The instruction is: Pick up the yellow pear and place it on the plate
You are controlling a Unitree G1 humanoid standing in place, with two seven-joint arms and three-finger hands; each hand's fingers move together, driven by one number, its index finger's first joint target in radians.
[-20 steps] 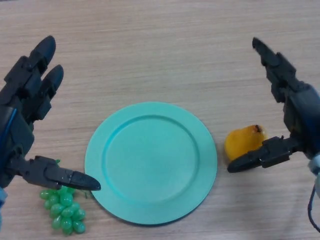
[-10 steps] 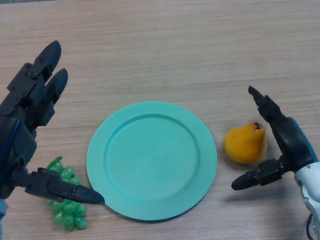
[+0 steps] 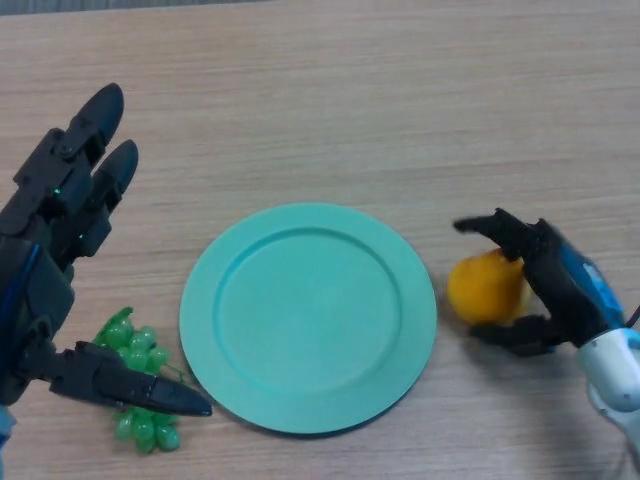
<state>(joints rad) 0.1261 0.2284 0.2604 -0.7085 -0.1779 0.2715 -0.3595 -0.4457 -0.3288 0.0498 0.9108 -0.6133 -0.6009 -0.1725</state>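
Observation:
The yellow pear [image 3: 482, 286] lies on the wooden table just right of the teal plate [image 3: 308, 316]. My right hand [image 3: 555, 285] is at the pear, its fingers curled over the top and its thumb under the near side, closing round the fruit. The pear still rests on the table. My left hand [image 3: 50, 240] is open at the left of the plate, fingers straight, thumb stretched out low towards the plate's rim.
A bunch of green grapes [image 3: 138, 385] lies at the lower left, partly under my left thumb and close to the plate's edge. The wooden table [image 3: 330, 100] stretches bare beyond the plate.
My right hand has dropped to the pear and curled its fingers and thumb round it, where before they stood spread apart. The left hand has barely moved.

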